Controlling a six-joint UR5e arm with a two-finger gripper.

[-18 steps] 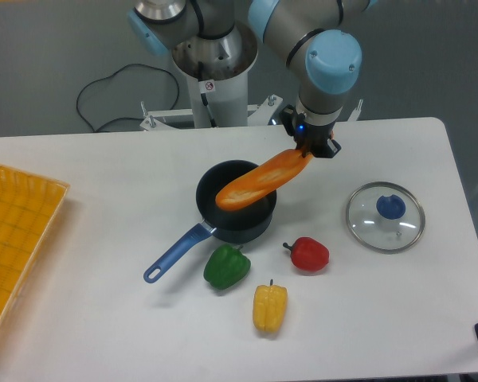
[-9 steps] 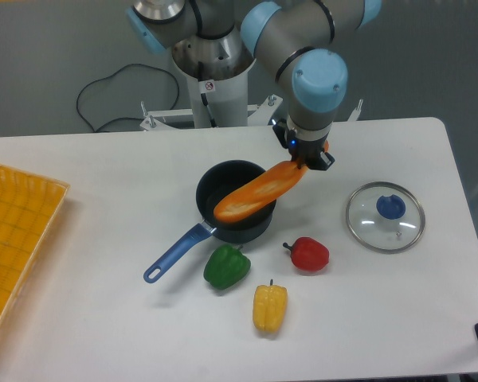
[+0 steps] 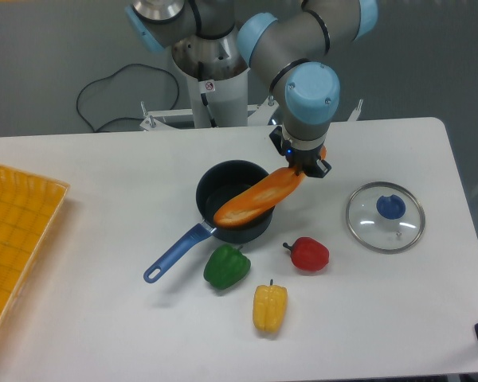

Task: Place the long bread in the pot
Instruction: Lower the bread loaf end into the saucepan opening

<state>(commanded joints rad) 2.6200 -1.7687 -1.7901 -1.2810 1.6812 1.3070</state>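
Observation:
The long bread [image 3: 253,200], glossy orange, slants down to the left with its lower end over the left half of the pot [image 3: 229,189]. My gripper [image 3: 304,165] is shut on the bread's upper right end, just right of the pot's rim. The pot is dark, round, and has a blue handle [image 3: 175,253] pointing toward the lower left. Whether the bread's low end touches the pot I cannot tell.
A green pepper [image 3: 226,267], a red pepper [image 3: 308,254] and a yellow pepper [image 3: 270,308] lie in front of the pot. A glass lid with a blue knob [image 3: 385,216] rests at the right. A yellow tray [image 3: 12,231] sits at the left edge.
My gripper has shifted left and slightly down with the bread, so the loaf's lower end has sunk lower over the pot.

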